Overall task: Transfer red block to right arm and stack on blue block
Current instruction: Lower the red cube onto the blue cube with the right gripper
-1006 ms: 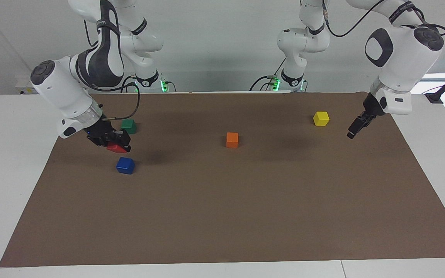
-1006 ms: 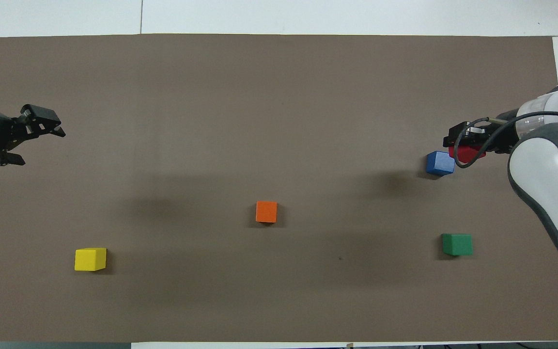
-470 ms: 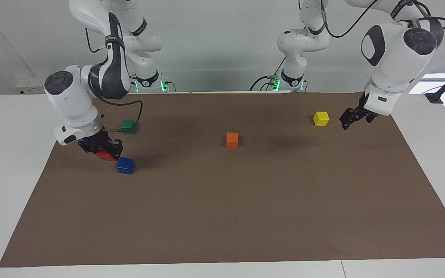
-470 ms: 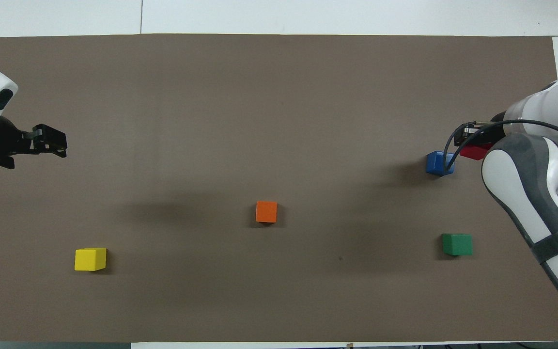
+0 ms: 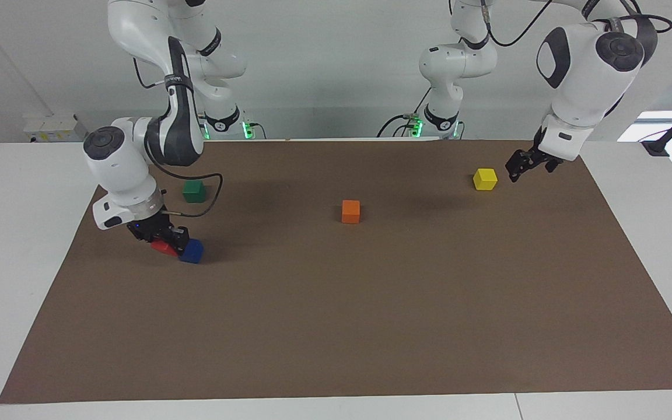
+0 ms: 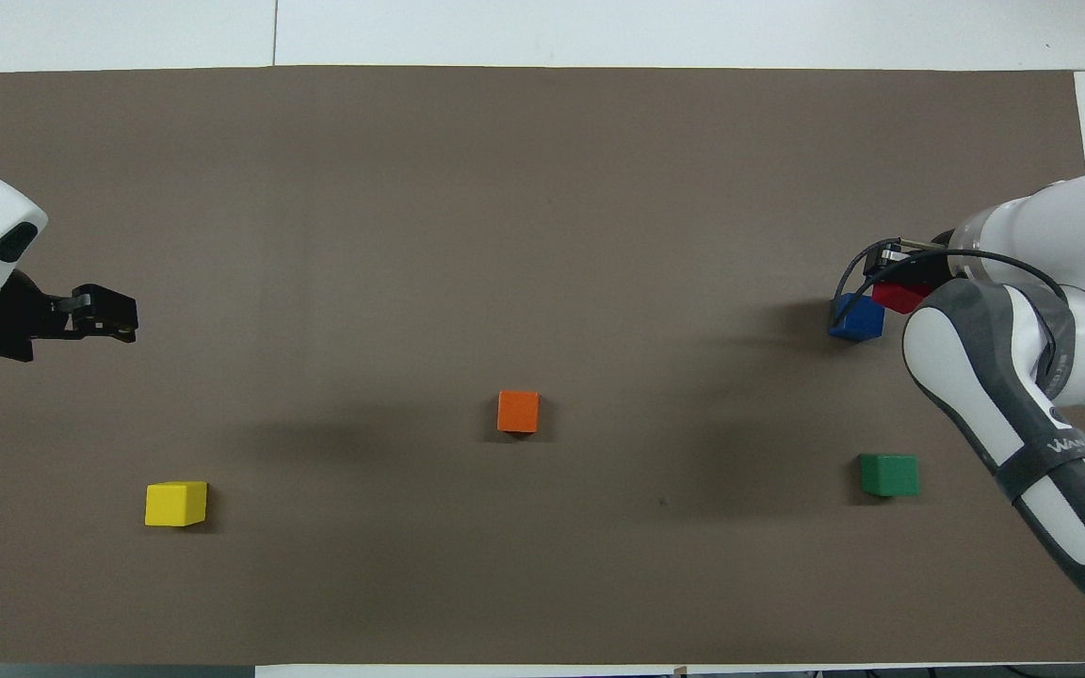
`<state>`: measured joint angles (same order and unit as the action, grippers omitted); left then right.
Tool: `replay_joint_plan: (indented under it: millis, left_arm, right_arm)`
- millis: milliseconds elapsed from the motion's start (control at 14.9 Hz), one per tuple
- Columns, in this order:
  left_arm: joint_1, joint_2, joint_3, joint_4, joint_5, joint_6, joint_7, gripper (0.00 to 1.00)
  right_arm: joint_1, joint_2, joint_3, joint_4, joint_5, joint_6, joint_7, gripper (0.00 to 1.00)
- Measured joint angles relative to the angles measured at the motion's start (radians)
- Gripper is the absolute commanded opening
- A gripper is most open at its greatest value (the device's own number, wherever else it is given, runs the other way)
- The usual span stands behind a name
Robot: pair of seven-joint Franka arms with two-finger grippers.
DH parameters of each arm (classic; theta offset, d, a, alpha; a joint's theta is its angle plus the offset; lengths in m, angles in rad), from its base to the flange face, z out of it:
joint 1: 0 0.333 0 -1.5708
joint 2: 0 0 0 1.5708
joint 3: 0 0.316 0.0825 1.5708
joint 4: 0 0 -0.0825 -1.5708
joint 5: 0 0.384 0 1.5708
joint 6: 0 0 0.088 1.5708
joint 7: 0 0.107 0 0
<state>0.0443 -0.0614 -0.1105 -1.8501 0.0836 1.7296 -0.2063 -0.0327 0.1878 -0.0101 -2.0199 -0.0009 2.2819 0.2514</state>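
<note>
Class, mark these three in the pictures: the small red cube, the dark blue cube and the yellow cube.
Small red cube (image 5: 163, 248), facing view, its visible lower corner.
Dark blue cube (image 5: 192, 252), facing view, its front face.
Yellow cube (image 6: 175, 504), overhead view, its top face.

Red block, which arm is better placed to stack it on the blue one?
Right. The right gripper holds the red block beside the blue block; the left gripper hangs empty well away from the yellow block.

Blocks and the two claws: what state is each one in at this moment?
red block: held in the right gripper, low beside the blue block, not on it.
blue block: on the mat, nothing stacked on it.
right gripper: shut on the red block.
left gripper: open, empty, well away from the yellow block.
</note>
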Motion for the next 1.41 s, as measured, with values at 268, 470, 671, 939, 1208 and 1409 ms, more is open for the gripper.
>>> replay_joint_plan:
  millis: [268, 470, 671, 939, 1208, 1409]
  left_arm:
    - [0.000, 0.007, -0.002, -0.006, -0.066, 0.026, 0.000, 1.00]
    - [0.002, 0.015, 0.001, -0.010, -0.070, 0.040, 0.005, 1.00]
    - [0.001, 0.036, 0.004, -0.009, -0.071, 0.041, 0.011, 1.00]
    - [0.000, 0.043, 0.004, -0.007, -0.072, 0.041, 0.021, 1.00]
    - [-0.001, 0.040, 0.003, 0.003, -0.073, 0.044, 0.021, 1.00]
    - [-0.001, 0.032, 0.005, 0.013, -0.073, 0.045, 0.021, 1.00]
  right_arm:
    - [0.000, 0.000, 0.000, -0.014, 0.000, 0.000, 0.015, 0.00]
    - [0.002, 0.000, 0.002, -0.022, 0.000, 0.001, 0.039, 0.00]
    - [0.005, 0.000, 0.004, -0.029, 0.000, 0.002, 0.053, 0.00]
    - [0.005, 0.000, 0.004, -0.039, 0.000, 0.004, 0.054, 0.00]
    - [0.005, 0.002, 0.004, -0.048, 0.000, 0.024, 0.054, 0.00]
    - [0.005, 0.005, 0.005, -0.050, 0.000, 0.032, 0.054, 0.00]
